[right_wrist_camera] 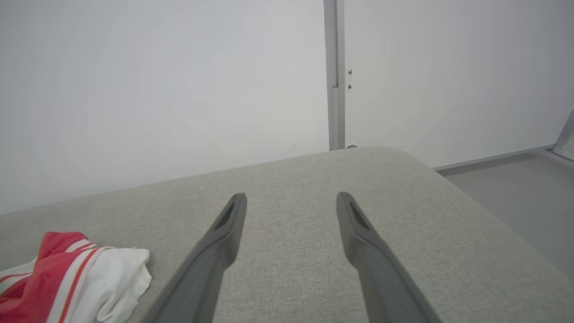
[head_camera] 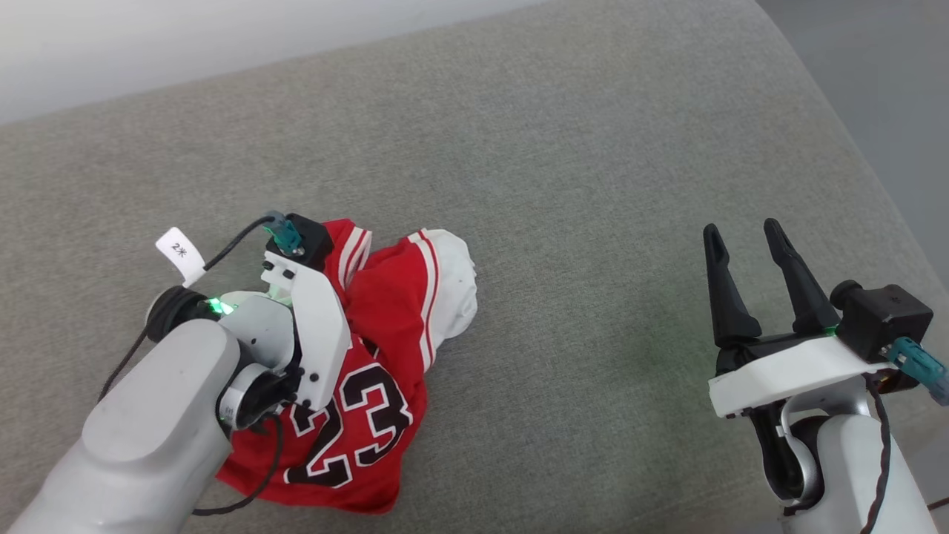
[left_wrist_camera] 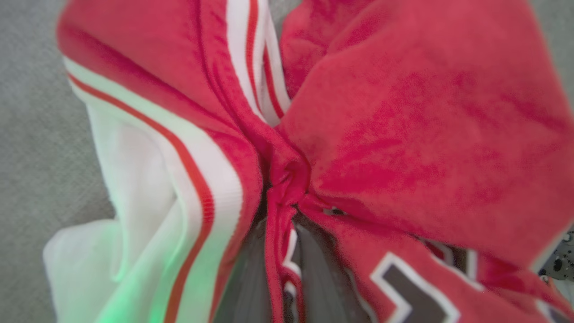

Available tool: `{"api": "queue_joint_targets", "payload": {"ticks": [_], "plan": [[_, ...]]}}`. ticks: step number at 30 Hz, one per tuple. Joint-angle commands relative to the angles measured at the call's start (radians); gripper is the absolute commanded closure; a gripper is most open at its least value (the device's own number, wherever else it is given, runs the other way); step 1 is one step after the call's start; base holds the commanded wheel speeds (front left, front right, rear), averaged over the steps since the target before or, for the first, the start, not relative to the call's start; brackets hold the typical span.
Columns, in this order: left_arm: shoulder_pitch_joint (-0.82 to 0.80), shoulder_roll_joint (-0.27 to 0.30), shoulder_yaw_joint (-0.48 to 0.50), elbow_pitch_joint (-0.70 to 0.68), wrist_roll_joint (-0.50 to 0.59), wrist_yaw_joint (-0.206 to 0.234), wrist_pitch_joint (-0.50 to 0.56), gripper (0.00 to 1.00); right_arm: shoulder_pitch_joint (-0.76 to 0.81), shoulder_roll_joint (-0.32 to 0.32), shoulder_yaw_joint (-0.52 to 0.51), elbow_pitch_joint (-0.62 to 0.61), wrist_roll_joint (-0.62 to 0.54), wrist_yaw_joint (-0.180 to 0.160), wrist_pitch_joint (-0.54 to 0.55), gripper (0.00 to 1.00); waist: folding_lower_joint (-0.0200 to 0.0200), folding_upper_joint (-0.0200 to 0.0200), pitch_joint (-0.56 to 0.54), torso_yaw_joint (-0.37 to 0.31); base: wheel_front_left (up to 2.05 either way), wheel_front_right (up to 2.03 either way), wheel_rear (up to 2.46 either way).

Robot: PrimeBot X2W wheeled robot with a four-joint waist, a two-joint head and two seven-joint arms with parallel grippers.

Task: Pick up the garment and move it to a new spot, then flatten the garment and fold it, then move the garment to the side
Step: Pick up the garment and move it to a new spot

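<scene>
The garment (head_camera: 389,297), a red jersey with white sleeves, striped trim and a black "23", lies bunched on the grey cushion (head_camera: 578,222) at the lower left. My left gripper (head_camera: 315,326) points down into it from above, shut on a pinch of red fabric; the cloth gathers into a tight knot at the fingertips in the left wrist view (left_wrist_camera: 287,184). The garment (left_wrist_camera: 403,116) spreads out around that pinch. My right gripper (head_camera: 745,237) stands open at the lower right, well away from the shirt, nothing between its fingers (right_wrist_camera: 224,233). A white sleeve of the garment (right_wrist_camera: 107,273) shows at the far left of the right wrist view.
The grey cushion (right_wrist_camera: 314,179) ends in a rounded edge on the right, with grey floor (right_wrist_camera: 515,188) beyond. A white wall (right_wrist_camera: 157,89) runs along the back. A white tag (head_camera: 180,254) and a black cable hang off my left wrist.
</scene>
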Motion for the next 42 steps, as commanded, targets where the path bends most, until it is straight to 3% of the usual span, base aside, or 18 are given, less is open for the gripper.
{"api": "queue_joint_targets", "payload": {"ticks": [1, 2, 3, 4, 16, 33, 42], "plan": [[0.006, -0.002, -0.003, 0.018, -0.005, -0.007, -0.003, 0.61, -0.009, 0.001, 0.001, 0.002, -0.002, 0.000, -0.002, 0.00, 0.0000, 0.0000, -0.006, 0.006, 0.00, 0.00, 0.00], [-0.003, -0.008, 0.000, 0.033, -0.006, -0.013, -0.017, 0.54, -0.009, 0.001, 0.001, 0.003, -0.007, 0.000, 0.000, 0.00, 0.0000, 0.0000, -0.012, 0.012, 0.00, 0.00, 0.00], [-0.007, -0.019, 0.011, 0.048, -0.019, -0.014, -0.032, 0.54, -0.009, 0.001, 0.000, 0.004, -0.012, 0.000, 0.002, 0.00, 0.0000, 0.0000, -0.019, 0.020, 0.00, 0.00, 0.00], [-0.009, -0.027, 0.021, 0.057, -0.034, -0.018, -0.044, 0.00, -0.007, 0.001, 0.000, 0.005, -0.018, 0.000, 0.005, 0.00, 0.0000, 0.0000, -0.027, 0.027, 0.00, 0.00, 0.00], [0.031, 0.002, 0.126, -0.010, -0.075, -0.018, -0.237, 0.00, 0.032, -0.037, -0.006, -0.027, -0.053, 0.000, 0.037, 0.00, 0.0000, 0.0000, -0.163, 0.143, 0.00, 0.00, 0.00], [0.415, 0.169, 0.376, -0.330, -0.071, 0.106, -0.723, 0.00, 0.092, -0.070, -0.005, -0.039, -0.040, 0.000, 0.034, 0.00, 0.0000, 0.0000, -0.274, 0.263, 0.00, 0.00, 0.00], [0.621, 0.187, 0.475, -0.364, -0.088, 0.145, -0.904, 0.00, 0.116, -0.074, -0.017, -0.009, -0.030, 0.000, 0.004, 0.00, 0.0000, 0.0000, -0.288, 0.305, 0.00, 0.00, 0.00]]}}
